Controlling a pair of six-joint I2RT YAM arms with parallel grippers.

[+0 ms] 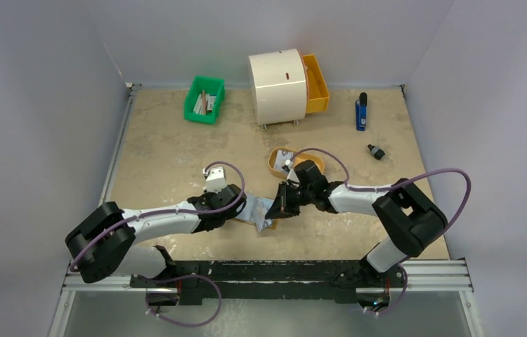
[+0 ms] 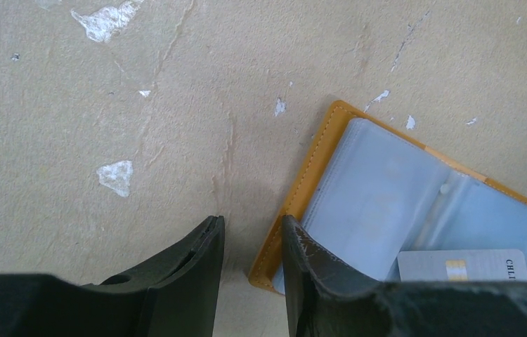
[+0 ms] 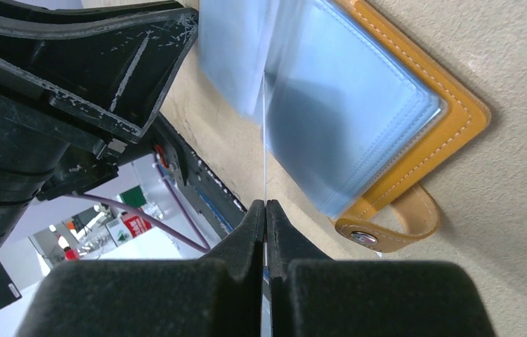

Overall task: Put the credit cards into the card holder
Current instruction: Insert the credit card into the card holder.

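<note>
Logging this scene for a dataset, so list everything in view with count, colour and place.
card holder: one, orange-tan, pale blue inside, open, table centre
credit card: one, pale grey, at the holder
bin: one, green, rear left
drum: one, white, rear centre
drawer: one, orange, beside drum
oval tray: one, orange, behind the holder
blue object: one, rear right
black object: one, right
table: one, beige
left hand: one, black, open, at holder's corner
right hand: one, black, shut on thin sheet, edge-on
</note>
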